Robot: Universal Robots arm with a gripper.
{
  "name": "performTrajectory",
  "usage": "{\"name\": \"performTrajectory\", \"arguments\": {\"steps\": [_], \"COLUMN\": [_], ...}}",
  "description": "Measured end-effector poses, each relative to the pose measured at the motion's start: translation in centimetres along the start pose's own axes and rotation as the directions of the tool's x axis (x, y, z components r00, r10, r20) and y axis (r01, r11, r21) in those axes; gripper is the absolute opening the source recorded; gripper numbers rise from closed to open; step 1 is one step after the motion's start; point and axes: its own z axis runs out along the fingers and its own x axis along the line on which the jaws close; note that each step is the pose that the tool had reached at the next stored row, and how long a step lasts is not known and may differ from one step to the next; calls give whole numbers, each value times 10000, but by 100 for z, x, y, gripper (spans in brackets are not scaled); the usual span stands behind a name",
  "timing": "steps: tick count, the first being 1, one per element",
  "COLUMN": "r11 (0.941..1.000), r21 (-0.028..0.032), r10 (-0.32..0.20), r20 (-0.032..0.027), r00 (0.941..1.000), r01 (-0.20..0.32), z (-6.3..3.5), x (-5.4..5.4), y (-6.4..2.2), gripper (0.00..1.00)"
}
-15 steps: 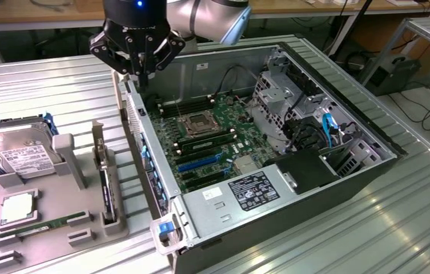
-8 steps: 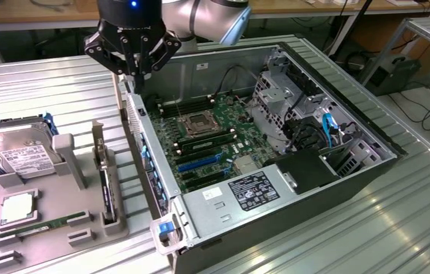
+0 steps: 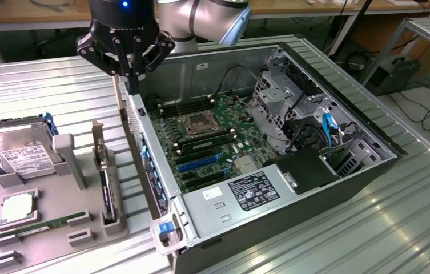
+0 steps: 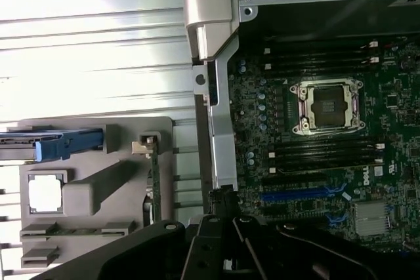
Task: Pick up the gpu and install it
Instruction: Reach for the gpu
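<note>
I see my end effector clenched on nothing, hanging over the open computer case at its wall on the exterior view's left. Inside the case lies the motherboard. The gpu stands on edge in a slot of the grey holder just beside the case on the worktop, well apart from my fingers. A hard drive sits in the same holder.
</note>
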Motion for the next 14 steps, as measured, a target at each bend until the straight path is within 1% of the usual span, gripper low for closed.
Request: {"name": "performTrajectory", "arguments": {"steps": [14], "r11": [10000], "r21": [0], "r10": [0], "r20": [1], "r00": [10000], "r01": [0], "z": [-3], "x": [127], "y": [-10], "gripper": [11]}}
